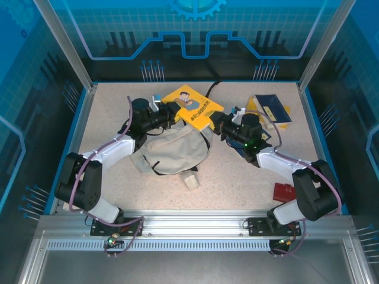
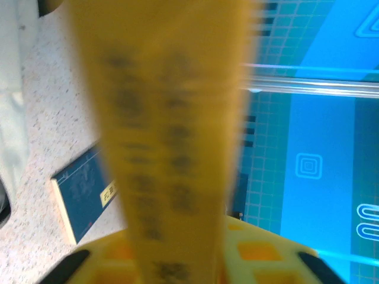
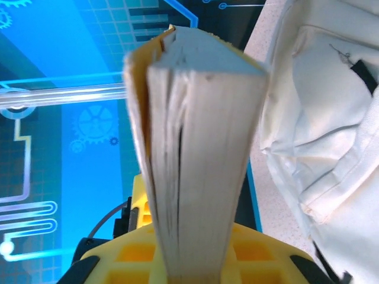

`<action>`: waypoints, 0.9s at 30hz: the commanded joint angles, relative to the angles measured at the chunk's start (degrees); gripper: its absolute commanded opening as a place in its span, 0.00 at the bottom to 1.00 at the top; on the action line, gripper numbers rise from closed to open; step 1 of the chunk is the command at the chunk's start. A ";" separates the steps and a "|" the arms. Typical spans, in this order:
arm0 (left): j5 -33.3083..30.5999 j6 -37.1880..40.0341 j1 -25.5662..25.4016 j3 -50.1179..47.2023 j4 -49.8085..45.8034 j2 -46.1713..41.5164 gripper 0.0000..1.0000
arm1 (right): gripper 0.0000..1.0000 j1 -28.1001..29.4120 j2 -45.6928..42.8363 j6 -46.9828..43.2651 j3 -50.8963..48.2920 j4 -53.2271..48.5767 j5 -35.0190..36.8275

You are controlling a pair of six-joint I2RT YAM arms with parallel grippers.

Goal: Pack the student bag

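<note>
The student bag (image 1: 172,154), cream fabric with black trim, lies slumped in the middle of the table; its cloth also shows in the right wrist view (image 3: 320,118). A yellow book (image 1: 192,105) is held over the bag's far edge between both arms. My left gripper (image 1: 172,115) grips it from the left; its blurred yellow spine (image 2: 172,136) runs up from between the jaws (image 2: 183,260). My right gripper (image 1: 217,124) is shut on the opposite side, and the book's page edge (image 3: 201,154) rises from between the fingers (image 3: 195,263).
A dark blue book (image 1: 273,108) lies with other flat items at the back right; it also shows in the left wrist view (image 2: 83,192). A red item (image 1: 284,190) sits by the right arm's base. A small cream block (image 1: 190,180) lies in front of the bag.
</note>
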 commanded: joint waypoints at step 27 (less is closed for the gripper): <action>-21.69 37.82 -16.15 18.07 -63.14 8.68 0.75 | 0.13 -12.54 -28.36 -40.02 10.34 -61.20 17.89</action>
